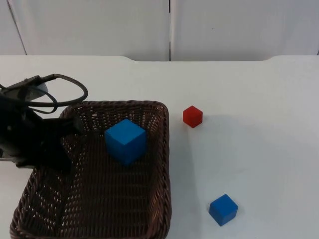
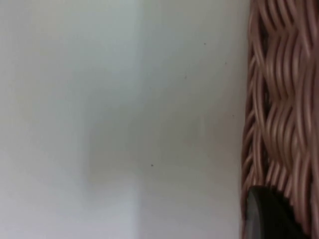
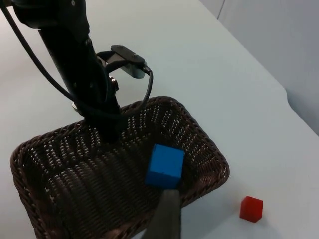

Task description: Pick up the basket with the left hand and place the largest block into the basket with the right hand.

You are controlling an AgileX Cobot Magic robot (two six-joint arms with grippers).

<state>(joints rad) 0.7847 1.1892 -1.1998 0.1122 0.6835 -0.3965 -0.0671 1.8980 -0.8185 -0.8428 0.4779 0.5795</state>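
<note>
I read the placing step as done: the large blue block sits inside the basket, toward its twelve o'clock wall, so what's left for me is drawing the right arm clear and setting the basket down level. My left gripper reaches in from nine o'clock and is closed on the basket's nine o'clock rim. The right gripper hovers above the basket near the block; I cannot tell its opening.

A large blue block sits inside the dark wicker basket on the white bench. The left arm reaches onto the basket's rim. A small red block lies outside the basket on the bench, at 2 o'clock from the blue block.
</note>
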